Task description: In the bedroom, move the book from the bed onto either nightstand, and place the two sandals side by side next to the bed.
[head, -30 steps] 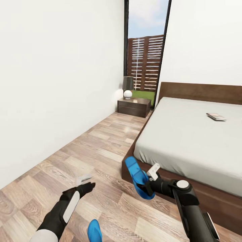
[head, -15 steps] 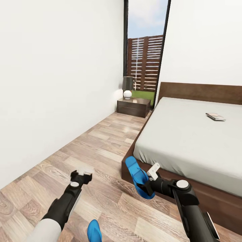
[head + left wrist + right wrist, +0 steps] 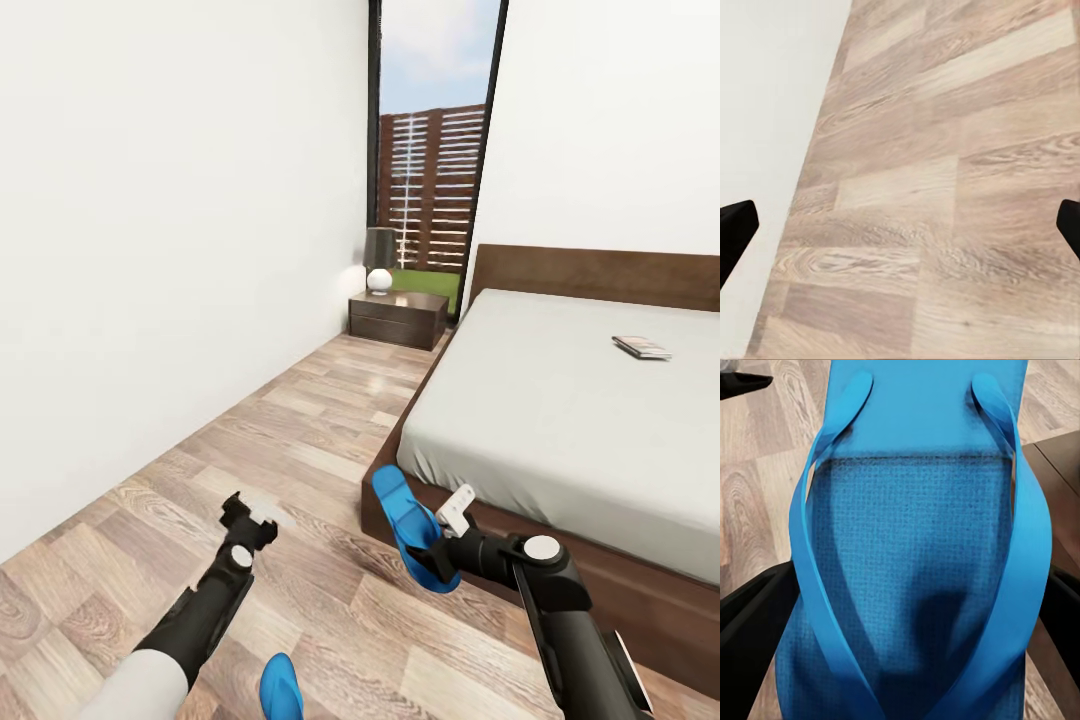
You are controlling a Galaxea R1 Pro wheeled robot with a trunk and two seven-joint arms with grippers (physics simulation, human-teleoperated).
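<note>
My right gripper (image 3: 441, 563) is shut on one blue sandal (image 3: 410, 523), held tilted above the floor by the near corner of the bed (image 3: 540, 400). Up close in the right wrist view, this sandal's (image 3: 915, 547) sole and straps sit between the black fingers (image 3: 750, 622). The other sandal (image 3: 280, 688) lies on the wood floor at the head view's lower edge. A thin book (image 3: 642, 347) rests on the mattress. One dark nightstand (image 3: 398, 318) stands by the window. My left gripper (image 3: 246, 513) hangs open over bare floor, its fingertips (image 3: 733, 229) wide apart.
A lamp (image 3: 380, 256) with a white round base sits on the nightstand. A white wall runs along the left; the floor strip between wall and bed leads to the tall window (image 3: 432, 150). The brown headboard (image 3: 600, 275) backs the bed.
My left wrist has turned and its gripper has moved a little forward and up over the floor. The right arm and the held sandal have stayed still.
</note>
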